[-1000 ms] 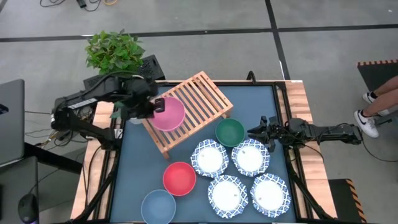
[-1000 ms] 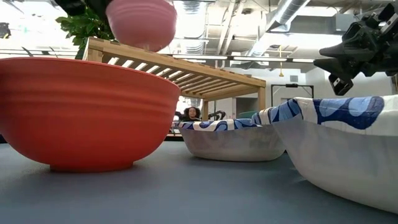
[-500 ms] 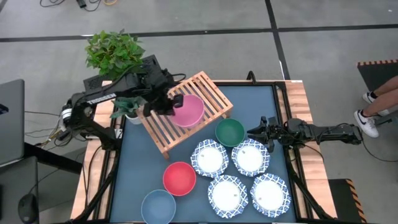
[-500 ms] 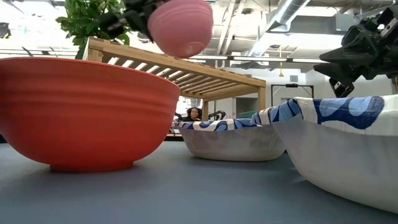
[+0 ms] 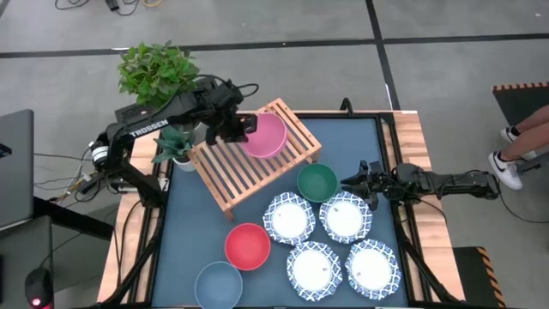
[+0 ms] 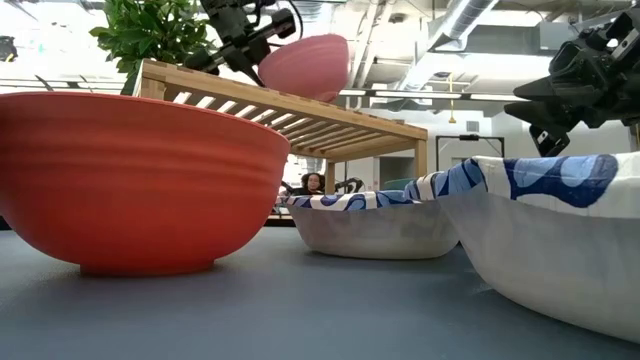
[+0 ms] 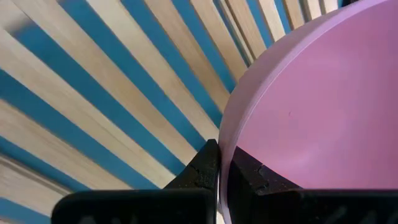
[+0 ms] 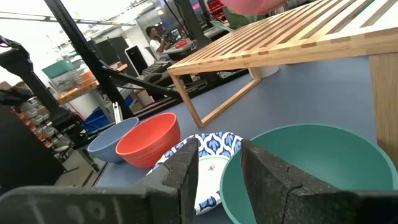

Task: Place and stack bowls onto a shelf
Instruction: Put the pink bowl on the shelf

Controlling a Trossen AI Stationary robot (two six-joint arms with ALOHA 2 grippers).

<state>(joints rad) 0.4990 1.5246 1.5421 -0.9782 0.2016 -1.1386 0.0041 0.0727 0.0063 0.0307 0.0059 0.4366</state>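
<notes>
Left pincer (image 5: 243,129) pinched on the pink bowl's (image 5: 265,135) rim above the shelf (image 5: 225,176); right pincer (image 5: 353,183) spread, empty.

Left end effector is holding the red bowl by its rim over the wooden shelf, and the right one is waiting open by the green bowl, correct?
Not quite: the left end effector grips the pink bowl by its rim over the shelf, as the high view shows. The red bowl sits on the table. The right end effector does wait open by the green bowl.

The pink bowl (image 5: 264,136) sits tilted over the far end of the slatted wooden shelf (image 5: 249,167). Right of the shelf lies the green bowl (image 5: 317,182); nearer are four blue-rimmed white dishes (image 5: 290,218), with the red bowl (image 5: 247,245) and grey-blue bowl (image 5: 218,285) left of them.
</notes>
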